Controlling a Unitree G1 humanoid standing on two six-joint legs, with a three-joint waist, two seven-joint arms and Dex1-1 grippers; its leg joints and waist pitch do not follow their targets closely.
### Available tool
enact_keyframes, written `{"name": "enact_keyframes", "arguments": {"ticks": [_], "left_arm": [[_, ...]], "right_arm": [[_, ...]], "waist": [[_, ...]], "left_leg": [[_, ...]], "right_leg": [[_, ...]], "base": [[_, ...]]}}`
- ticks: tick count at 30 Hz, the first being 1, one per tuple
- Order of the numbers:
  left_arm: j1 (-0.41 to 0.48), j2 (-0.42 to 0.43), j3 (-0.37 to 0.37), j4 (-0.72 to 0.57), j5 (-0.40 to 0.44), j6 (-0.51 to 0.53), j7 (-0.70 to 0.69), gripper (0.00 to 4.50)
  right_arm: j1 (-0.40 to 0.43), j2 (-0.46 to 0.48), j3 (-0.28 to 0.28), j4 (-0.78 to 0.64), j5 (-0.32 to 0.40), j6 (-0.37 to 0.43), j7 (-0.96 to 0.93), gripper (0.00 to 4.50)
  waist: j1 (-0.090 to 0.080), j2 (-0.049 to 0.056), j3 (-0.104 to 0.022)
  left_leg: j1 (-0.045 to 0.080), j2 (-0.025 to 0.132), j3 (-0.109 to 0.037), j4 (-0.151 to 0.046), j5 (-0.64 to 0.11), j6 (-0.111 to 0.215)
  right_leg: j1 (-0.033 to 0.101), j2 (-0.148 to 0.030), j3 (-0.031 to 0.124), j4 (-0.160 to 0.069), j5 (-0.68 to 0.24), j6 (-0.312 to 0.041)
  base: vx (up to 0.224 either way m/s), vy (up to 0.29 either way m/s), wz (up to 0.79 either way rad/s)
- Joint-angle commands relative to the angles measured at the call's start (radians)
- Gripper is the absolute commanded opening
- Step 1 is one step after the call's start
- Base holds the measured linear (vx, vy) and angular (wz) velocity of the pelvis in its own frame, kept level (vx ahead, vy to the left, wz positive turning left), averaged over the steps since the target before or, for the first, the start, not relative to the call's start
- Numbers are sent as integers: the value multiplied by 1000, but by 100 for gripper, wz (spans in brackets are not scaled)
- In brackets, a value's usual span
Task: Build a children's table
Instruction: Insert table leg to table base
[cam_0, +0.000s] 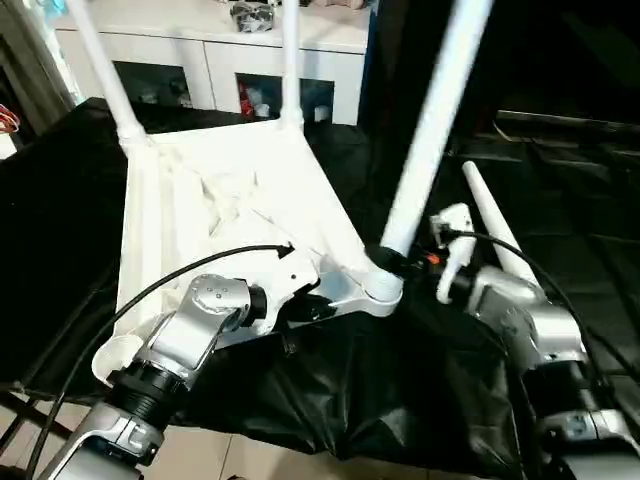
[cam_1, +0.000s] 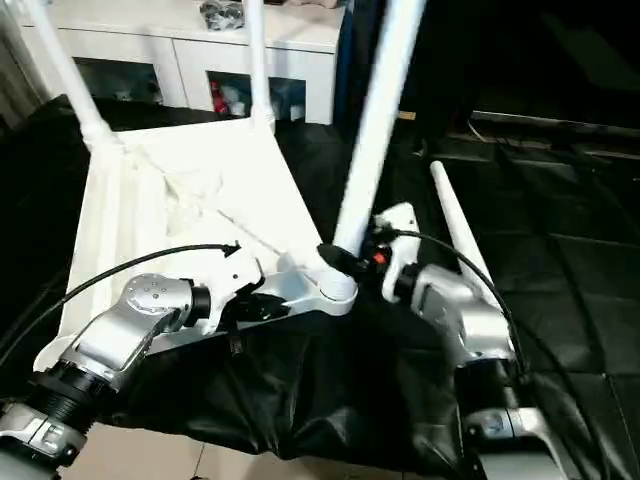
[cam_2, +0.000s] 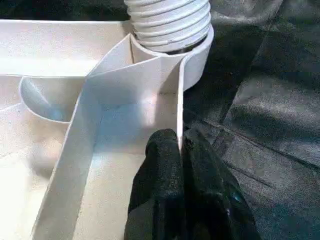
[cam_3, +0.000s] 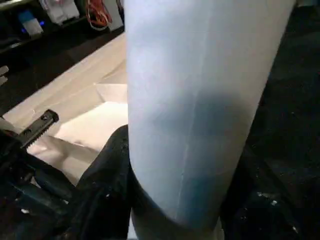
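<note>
Tabletop (cam_0: 215, 200) rim pinched in closed left pincer (cam_2: 180, 150), right pincer (cam_3: 175, 200) clasping upright leg (cam_0: 430, 130) at corner socket (cam_0: 383, 287)

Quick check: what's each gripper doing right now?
Left gripper: shut on the thin side wall of the white plastic ribbed tabletop, beside the corner socket.
Right gripper: closed around the long white tapered tube leg standing in that socket.

Left gripper (cam_2: 180, 150) pinched shut on the thin upright rim of the white tabletop (cam_2: 125, 100), one black finger (cam_2: 160, 170) on the ribbed inner side, the other on the outer. Straight ahead of the jaws, a round corner socket (cam_2: 197, 60) with a threaded leg end (cam_2: 167, 22) seated in it. Beyond the outer finger, black cloth (cam_2: 270, 100).
</note>
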Motion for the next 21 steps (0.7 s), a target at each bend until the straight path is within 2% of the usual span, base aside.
{"name": "enact_keyframes", "arguments": {"ticks": [1, 4, 6, 10, 11, 13, 15, 17, 21], "left_arm": [[1, -16, 30, -24, -48, -43, -11, 0], [-10, -19, 38, -8, -42, -46, 2, 0], [-15, -19, 43, 1, -38, -48, 7, 0], [-25, -23, 53, 23, -31, -57, 21, 0], [-28, -24, 55, 29, -29, -60, 25, 0], [-34, -26, 59, 39, -28, -64, 28, 0], [-37, -26, 59, 44, -26, -67, 30, 0], [-40, -25, 60, 49, -24, -71, 32, 0], [-45, -24, 62, 64, -19, -83, 35, 0]], "right_arm": [[44, -10, -12, 36, -24, 8, -30, 188], [77, -2, -28, 38, -13, -14, -36, 188], [98, 0, -40, 35, -6, -35, -42, 188], [126, 12, -79, 29, 20, -59, -54, 188], [135, 13, -83, 27, 21, -66, -54, 188], [153, 13, -82, 17, 20, -82, -55, 188], [165, 10, -70, 5, 13, -95, -48, 188], [185, -1, -35, -23, -17, -119, -39, 188], [200, -28, 31, -70, -84, -148, -40, 188]], "waist": [[5, -5, -69], [7, -5, -68], [8, -1, -68], [8, -4, -68], [9, 1, -68], [12, 2, -68], [13, 2, -68], [15, 5, -68], [14, 1, -65]], "left_leg": [[13, 42, -25, -65, -212, 24], [14, 42, -25, -65, -218, 24], [15, 42, -27, -66, -229, 23], [14, 39, -27, -66, -232, 25], [15, 40, -26, -66, -233, 28], [16, 40, -26, -67, -242, 28], [14, 40, -28, -68, -241, 28], [15, 40, -28, -68, -245, 27], [15, 39, -28, -69, -258, 25]], "right_leg": [[46, -83, 51, -91, -345, -170], [45, -83, 50, -91, -350, -168], [44, -83, 49, -94, -372, -163], [44, -83, 48, -98, -401, -147], [41, -83, 49, -101, -407, -144], [39, -82, 48, -103, -421, -136], [41, -83, 47, -103, -428, -133], [39, -83, 47, -105, -437, -126], [37, -82, 46, -109, -475, -108]], "base": [[0, 0, 0], [0, 0, 0], [0, 0, 0], [0, 0, 0], [0, 0, 0], [0, 0, 0], [0, 0, 0], [0, 0, 0], [0, 0, 0]]}}
